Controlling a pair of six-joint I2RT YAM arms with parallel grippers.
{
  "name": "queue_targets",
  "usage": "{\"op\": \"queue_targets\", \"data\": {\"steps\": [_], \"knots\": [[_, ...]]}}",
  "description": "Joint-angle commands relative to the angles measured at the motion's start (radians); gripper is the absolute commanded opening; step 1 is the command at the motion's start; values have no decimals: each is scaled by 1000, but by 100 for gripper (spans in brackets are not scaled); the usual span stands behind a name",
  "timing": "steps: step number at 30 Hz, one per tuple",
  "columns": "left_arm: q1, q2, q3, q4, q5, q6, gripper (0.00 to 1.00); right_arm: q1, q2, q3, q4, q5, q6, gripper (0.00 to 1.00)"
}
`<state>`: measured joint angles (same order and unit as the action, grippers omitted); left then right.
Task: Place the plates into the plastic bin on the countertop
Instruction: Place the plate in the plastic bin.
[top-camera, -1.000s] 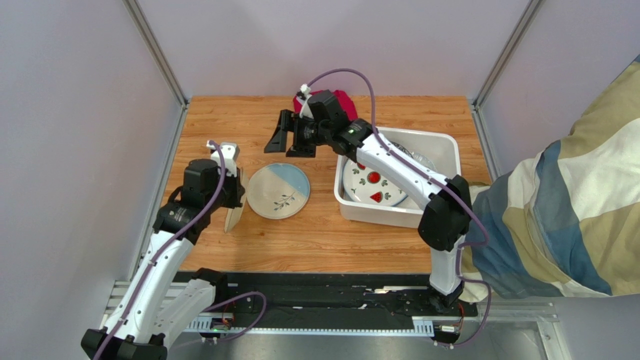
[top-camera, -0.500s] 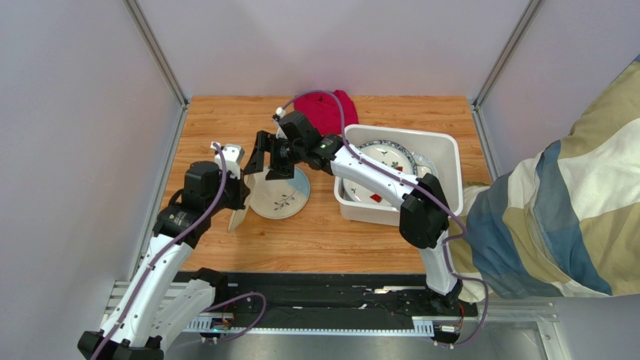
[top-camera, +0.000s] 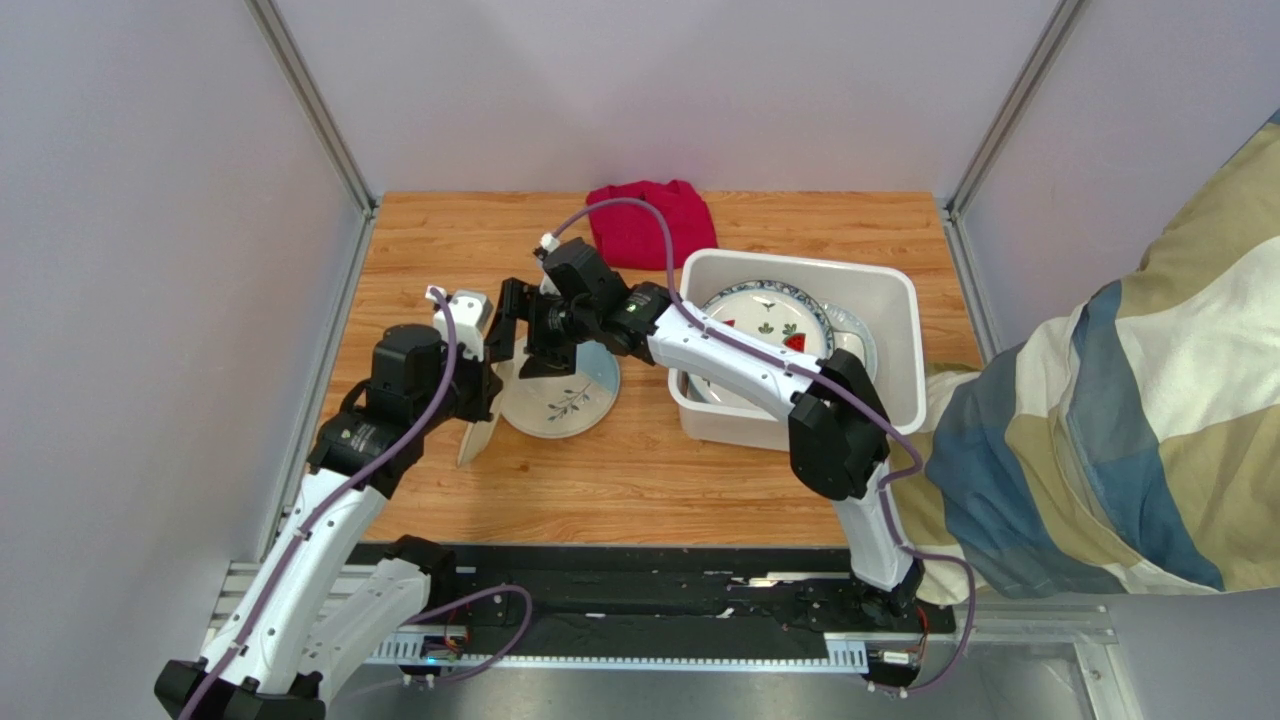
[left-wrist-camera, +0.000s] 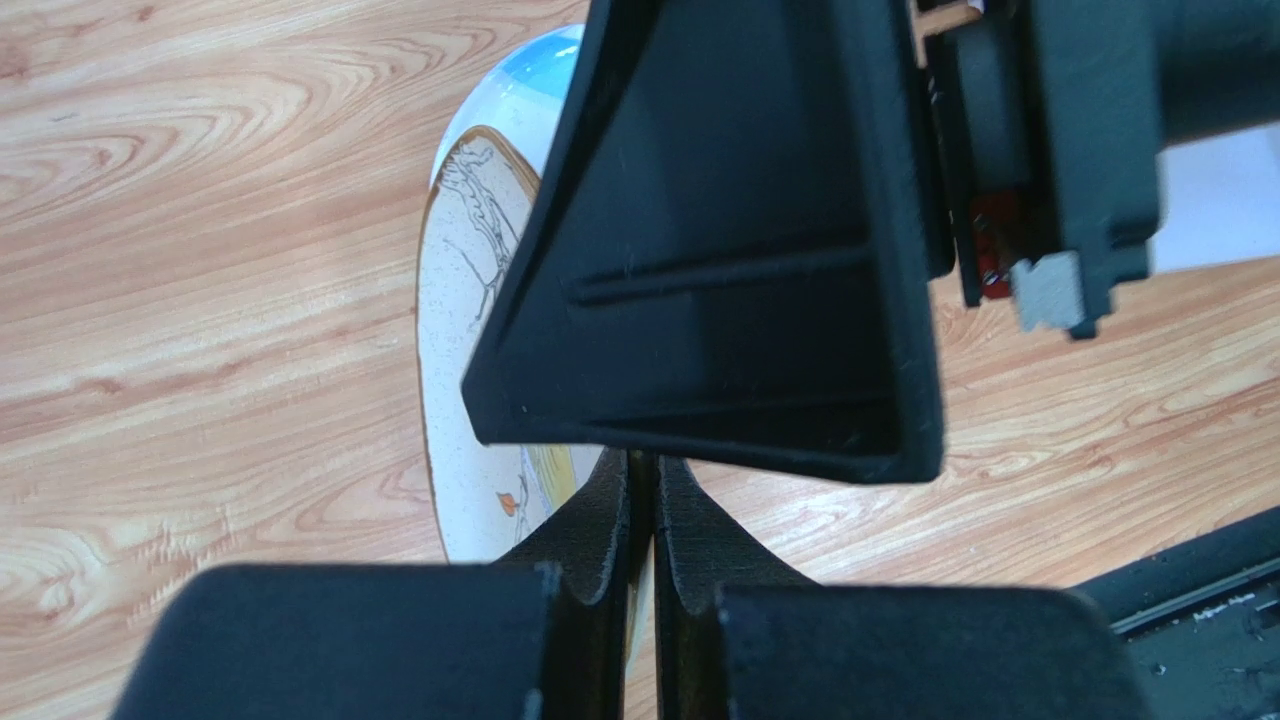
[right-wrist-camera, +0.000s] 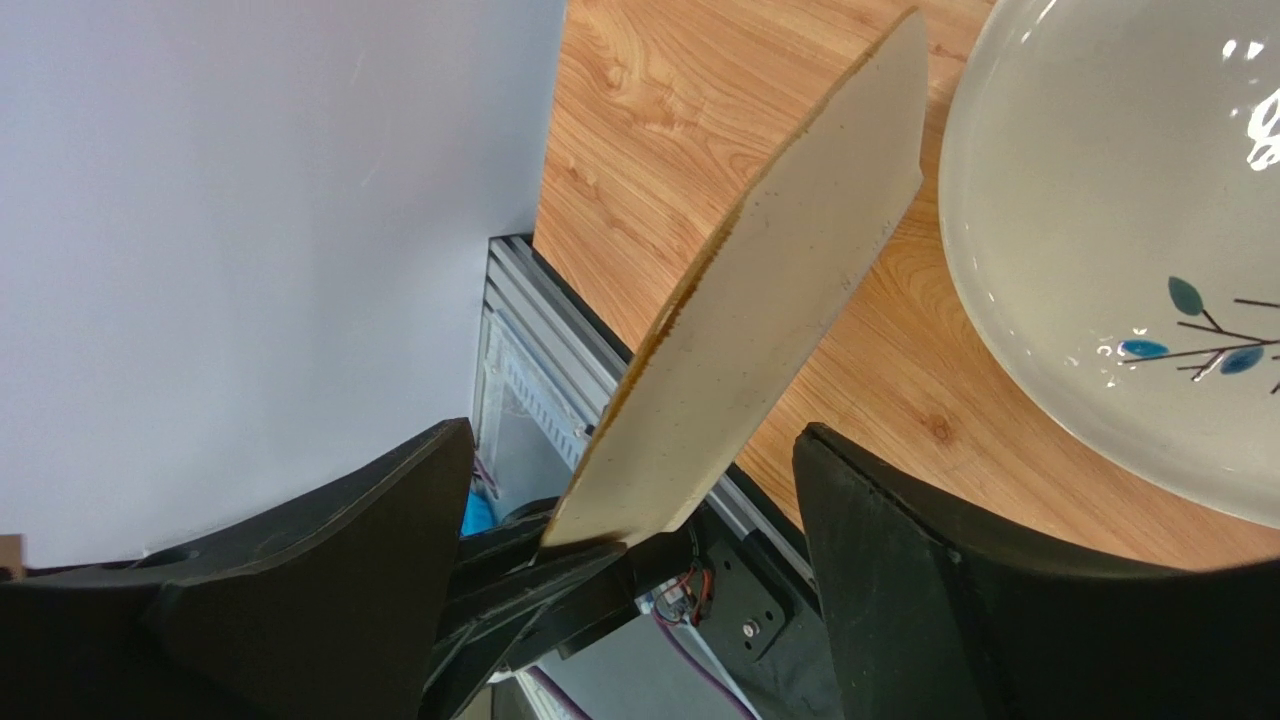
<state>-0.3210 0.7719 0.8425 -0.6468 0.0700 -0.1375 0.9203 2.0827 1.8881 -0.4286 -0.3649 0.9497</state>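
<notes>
My left gripper (top-camera: 470, 395) is shut on the rim of a cream plate with a brown edge (top-camera: 472, 431) and holds it on edge at the left of the countertop (top-camera: 451, 240). In the left wrist view (left-wrist-camera: 643, 503) the jaws pinch that plate (left-wrist-camera: 473, 360). My right gripper (top-camera: 526, 342) is open, its fingers on either side of the held plate (right-wrist-camera: 766, 315). A cream-and-blue plate with leaf sprigs (top-camera: 571, 395) lies flat beside it. The white plastic bin (top-camera: 890, 338) holds a blue floral plate (top-camera: 769, 312) and other plates.
A folded red cloth (top-camera: 649, 221) lies at the back of the table. Metal frame posts and grey walls close in the left, back and right sides. A patterned blanket (top-camera: 1112, 390) is at the right, next to the bin.
My right arm has swung from the back near the red cloth to the left and forward, bringing its open fingers around the plate held by my left gripper. The left gripper has barely moved.
</notes>
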Motion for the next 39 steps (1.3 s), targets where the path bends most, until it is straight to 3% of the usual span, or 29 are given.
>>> {"op": "queue_targets", "data": {"steps": [1, 8, 17, 20, 23, 27, 29, 35, 39], "knots": [[-9, -29, 24, 141, -7, 36, 0, 9, 11, -14, 28, 14, 20, 82], [-18, -34, 21, 145, -4, 38, 0, 17, 37, -8, 30, 14, 26, 82], [-26, -48, 13, 156, 10, 35, 0, 17, 102, 54, 4, 14, 26, 69], [-33, -33, 15, 154, 20, 36, 0, 15, 106, 51, 11, 7, 31, 56], [-49, -26, 15, 151, 16, 38, 0, 11, 109, 52, 21, -5, 32, 26], [-55, -28, 13, 142, -2, 38, 0, 9, 120, 51, 34, -31, 35, 5], [-56, -23, 15, 134, -3, 39, 0, 6, 125, 48, 42, -39, 37, 0], [-55, -13, 29, 128, -9, 35, 0, -1, 123, 16, 96, -65, 21, 0], [-55, -25, 66, 124, -58, 15, 27, -15, 99, 5, 99, -57, -31, 0]]}}
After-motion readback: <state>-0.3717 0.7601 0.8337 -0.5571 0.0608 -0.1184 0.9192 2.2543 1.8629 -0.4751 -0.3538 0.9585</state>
